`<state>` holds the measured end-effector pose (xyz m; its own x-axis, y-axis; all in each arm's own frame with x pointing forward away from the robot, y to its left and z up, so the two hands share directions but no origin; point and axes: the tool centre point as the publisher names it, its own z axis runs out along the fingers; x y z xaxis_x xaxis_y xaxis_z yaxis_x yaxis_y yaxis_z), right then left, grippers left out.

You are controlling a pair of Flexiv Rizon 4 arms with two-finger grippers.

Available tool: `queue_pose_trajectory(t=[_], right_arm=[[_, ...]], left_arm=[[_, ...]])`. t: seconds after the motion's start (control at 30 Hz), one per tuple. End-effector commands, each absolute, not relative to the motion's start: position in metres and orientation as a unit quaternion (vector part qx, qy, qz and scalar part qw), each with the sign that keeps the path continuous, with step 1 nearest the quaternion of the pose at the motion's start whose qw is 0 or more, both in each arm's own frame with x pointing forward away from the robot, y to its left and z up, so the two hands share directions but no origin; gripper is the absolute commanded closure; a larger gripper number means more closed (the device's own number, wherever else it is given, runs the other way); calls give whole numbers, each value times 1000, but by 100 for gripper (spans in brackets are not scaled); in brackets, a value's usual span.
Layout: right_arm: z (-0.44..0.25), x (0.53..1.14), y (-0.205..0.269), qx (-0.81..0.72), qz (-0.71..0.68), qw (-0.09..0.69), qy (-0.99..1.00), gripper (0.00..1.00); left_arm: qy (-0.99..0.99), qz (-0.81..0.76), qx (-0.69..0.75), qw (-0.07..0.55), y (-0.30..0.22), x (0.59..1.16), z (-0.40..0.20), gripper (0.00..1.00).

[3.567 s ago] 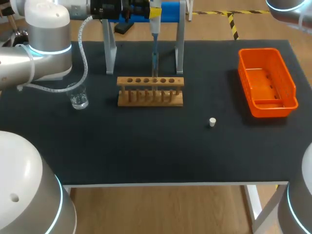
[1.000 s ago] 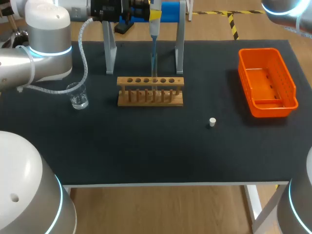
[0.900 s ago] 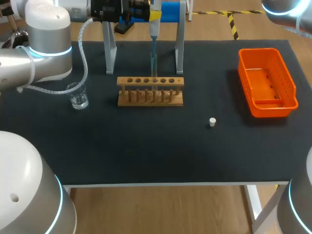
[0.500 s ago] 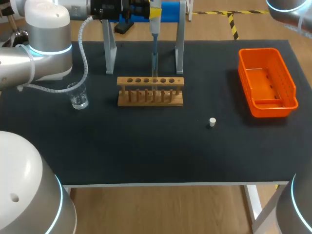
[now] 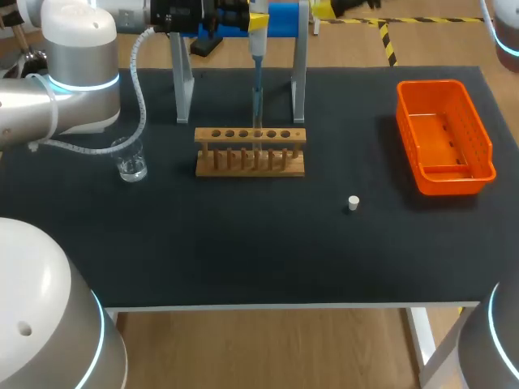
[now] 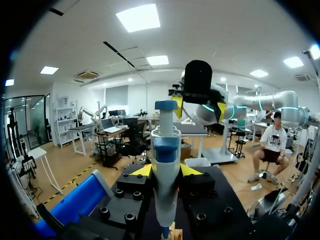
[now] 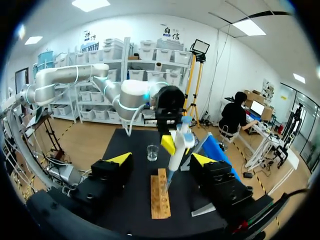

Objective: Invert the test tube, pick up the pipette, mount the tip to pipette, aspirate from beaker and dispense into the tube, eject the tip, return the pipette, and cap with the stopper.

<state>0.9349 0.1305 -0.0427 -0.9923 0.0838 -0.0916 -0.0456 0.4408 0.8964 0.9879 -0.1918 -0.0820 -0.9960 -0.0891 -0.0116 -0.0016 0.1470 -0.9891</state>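
Gripping: my left gripper (image 6: 166, 171) clamps the pipette (image 6: 165, 150), upright.
Axis: its tip plumb over the rack (image 5: 250, 151), middle of desk.
Right gripper (image 7: 161, 160): fingers spread, empty, pipette ahead.

white-and-blue pipette (image 5: 257, 32) upright over wooden rack (image 5: 250, 162), blue tip (image 5: 257, 93) reaching down to rack top, clear beaker (image 5: 130, 160) upright near rack, small white stopper (image 5: 353, 203) apart

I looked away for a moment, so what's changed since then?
The right hand has come in to the right of the stand, open, facing the rack. The left hand stays shut on the pipette above the rack; beaker, stopper and orange bin have not moved.
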Motion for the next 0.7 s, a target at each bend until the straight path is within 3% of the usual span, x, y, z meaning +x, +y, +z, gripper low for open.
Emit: queue_pose_trajectory(t=[0.03,0.7], right_arm=[[-78,927,118,11,542,70,838,0],[-90,927,116,10,531,69,845,0]], left_arm=[[757,-652,-30,34,-191,987,-82,100],[757,-652,-30,34,-191,987,-82,100]])
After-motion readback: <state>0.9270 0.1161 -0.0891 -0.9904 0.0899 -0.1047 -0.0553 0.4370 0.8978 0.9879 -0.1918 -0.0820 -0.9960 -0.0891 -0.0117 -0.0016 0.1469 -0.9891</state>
